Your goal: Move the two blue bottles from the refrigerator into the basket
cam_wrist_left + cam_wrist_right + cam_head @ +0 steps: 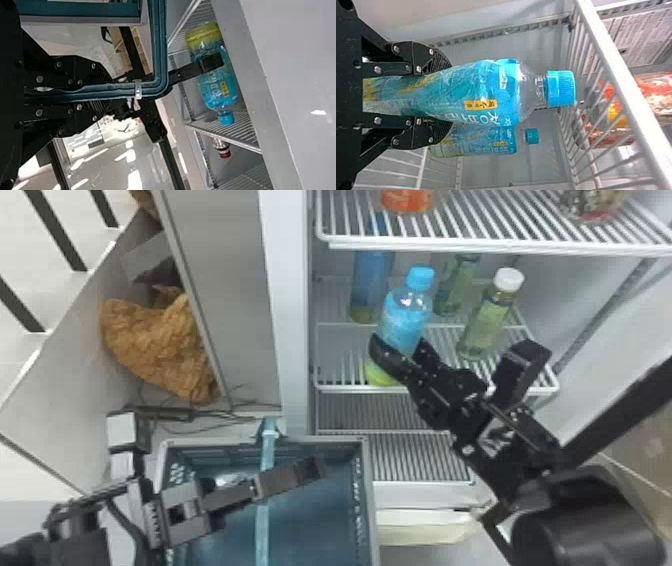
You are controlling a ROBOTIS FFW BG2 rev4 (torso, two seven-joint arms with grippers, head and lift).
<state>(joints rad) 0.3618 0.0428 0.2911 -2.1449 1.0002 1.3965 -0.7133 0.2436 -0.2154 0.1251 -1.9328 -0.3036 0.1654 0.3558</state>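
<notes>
Right tool (pixel 398 344), its flat fingers closed on the label of the front blue bottle (pixel 404 321), which stands near the front edge of a wire shelf (pixel 350 388) in the refrigerator. Left tool (pixel 113 94), clamped on the handle (pixel 262 520) of the blue-grey basket (pixel 371 500). The step in hand is judged to be extraction: a small lift to free the base from the wires, then a level pull outward, cap kept below the upper shelf (pixel 480 246). The smooth wrap could slip under a light grip. The rear blue bottle (pixel 371 282) stands behind, on the same tier; a white-capped bottle (pixel 487 317) stands to the right. Beside the refrigerator, a crumpled brown mass (pixel 160 345) lies against pale panels.
</notes>
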